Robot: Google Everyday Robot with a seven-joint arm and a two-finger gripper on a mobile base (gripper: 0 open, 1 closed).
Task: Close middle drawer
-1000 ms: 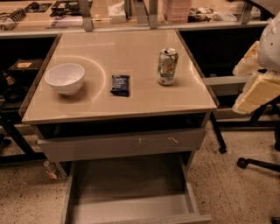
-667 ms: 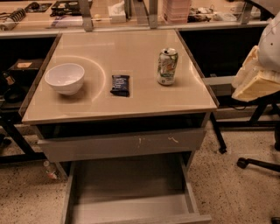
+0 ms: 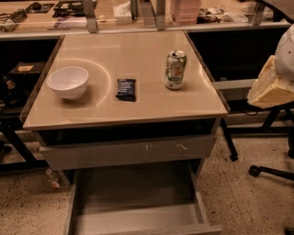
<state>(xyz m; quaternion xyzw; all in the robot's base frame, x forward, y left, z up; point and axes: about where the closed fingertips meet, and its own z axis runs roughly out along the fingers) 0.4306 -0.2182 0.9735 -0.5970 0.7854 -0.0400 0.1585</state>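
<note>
The middle drawer is a wide grey drawer pulled far out below the cabinet top, and its deep grey inside shows empty. Its plain front edge lies at the bottom of the view. Above it, the grey drawer front with pale scratch marks stands slightly out from the cabinet. My gripper, a pale cream shape, hangs at the right edge of the view, beside the cabinet top and well above and to the right of the open drawer. It touches nothing.
On the tan cabinet top stand a white bowl, a dark snack packet and a drink can. An office chair base stands on the speckled floor at the right. A cluttered bench runs behind.
My gripper has stayed about where it was at the edge of the view. The drawers and the things on the top have not moved.
</note>
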